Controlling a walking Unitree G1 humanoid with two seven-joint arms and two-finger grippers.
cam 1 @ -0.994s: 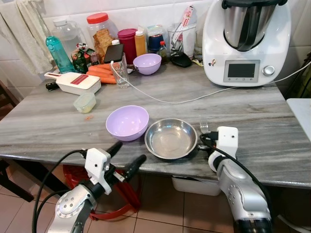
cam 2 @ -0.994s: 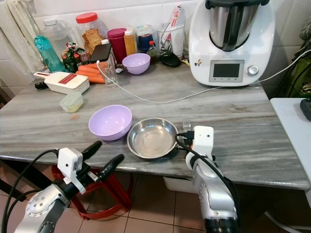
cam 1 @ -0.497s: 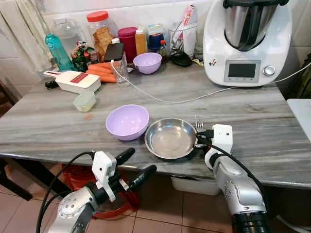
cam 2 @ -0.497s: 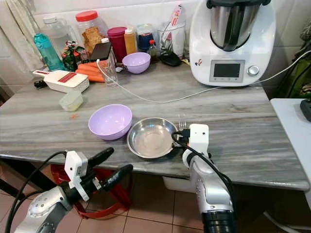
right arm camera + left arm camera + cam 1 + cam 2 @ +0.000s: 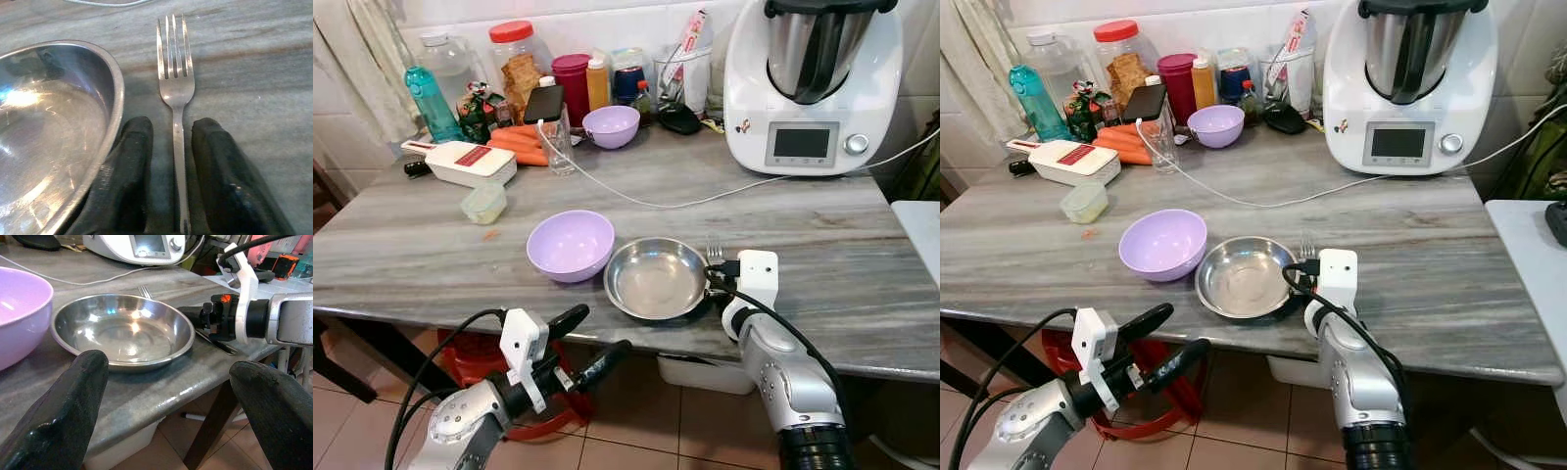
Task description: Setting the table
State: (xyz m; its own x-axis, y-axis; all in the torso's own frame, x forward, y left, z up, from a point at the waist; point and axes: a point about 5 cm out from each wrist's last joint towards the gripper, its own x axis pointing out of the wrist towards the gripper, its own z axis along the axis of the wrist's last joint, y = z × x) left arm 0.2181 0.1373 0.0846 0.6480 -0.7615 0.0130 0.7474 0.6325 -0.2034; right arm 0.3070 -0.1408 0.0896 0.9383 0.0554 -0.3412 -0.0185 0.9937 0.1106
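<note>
Lying flat near the bench (image 5: 431, 255) front edge, fork (image 5: 176, 98) sits between the parted right pincer (image 5: 173, 196) fingers (handle untouched), beside the pan (image 5: 656, 279).

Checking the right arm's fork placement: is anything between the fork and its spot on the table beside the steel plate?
Nothing visible. The fork already lies flat on the marble table beside the steel plate, between the right gripper fingers, which stand slightly apart either side of its handle.
</note>
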